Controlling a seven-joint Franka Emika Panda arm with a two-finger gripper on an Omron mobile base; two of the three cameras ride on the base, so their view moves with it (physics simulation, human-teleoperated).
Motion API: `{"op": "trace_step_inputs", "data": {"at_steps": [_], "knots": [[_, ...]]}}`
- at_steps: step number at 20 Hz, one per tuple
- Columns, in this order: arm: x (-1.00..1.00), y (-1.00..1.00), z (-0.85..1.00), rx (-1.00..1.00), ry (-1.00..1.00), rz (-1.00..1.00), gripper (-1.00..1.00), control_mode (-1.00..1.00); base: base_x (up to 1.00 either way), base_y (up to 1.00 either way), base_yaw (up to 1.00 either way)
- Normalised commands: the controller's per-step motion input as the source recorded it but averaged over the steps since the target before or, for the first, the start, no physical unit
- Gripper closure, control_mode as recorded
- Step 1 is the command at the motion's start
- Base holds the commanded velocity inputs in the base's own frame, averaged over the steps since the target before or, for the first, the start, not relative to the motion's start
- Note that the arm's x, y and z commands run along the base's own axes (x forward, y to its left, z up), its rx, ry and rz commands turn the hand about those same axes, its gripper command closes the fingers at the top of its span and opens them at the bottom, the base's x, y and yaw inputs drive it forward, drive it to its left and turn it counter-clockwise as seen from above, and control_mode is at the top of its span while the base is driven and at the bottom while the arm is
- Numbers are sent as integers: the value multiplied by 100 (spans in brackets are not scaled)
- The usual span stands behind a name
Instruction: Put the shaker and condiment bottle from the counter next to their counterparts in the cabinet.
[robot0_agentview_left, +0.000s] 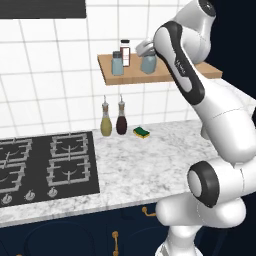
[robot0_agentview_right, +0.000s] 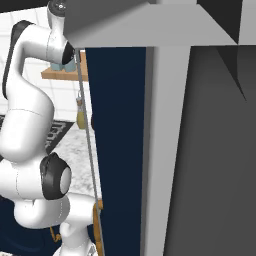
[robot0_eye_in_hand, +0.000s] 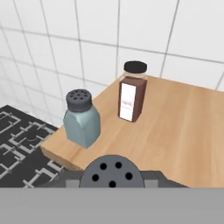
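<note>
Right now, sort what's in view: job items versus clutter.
Job:
shaker, held in the gripper
dark-capped shaker
wooden shelf
counter

Clutter:
brown spice jar
oil bottle
dark sauce bottle
sponge
gas hob

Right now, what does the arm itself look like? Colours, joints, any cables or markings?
Glossy white arm of rounded, tubular links, with dark grey to black joint caps and a dark band along the upper link. No cables visible, but a small printed marking on the dark band. The gripper looks pale grey, mostly hidden behind the arm; its fingertips are not clear.
</note>
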Motion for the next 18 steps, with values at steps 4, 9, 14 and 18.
{"op": "trace_step_inputs", "data": {"at_steps": [4, 9, 14, 18], "knots": [[33, 6, -2, 0, 2, 5, 100, -100, 0, 0, 0], [28, 0, -7, 0, 3, 6, 100, -100, 0, 0, 0], [17, 13, 0, 0, 9, 2, 100, -100, 0, 0, 0], [21, 19, 0, 0, 11, 1, 100, -100, 0, 0, 0]]}}
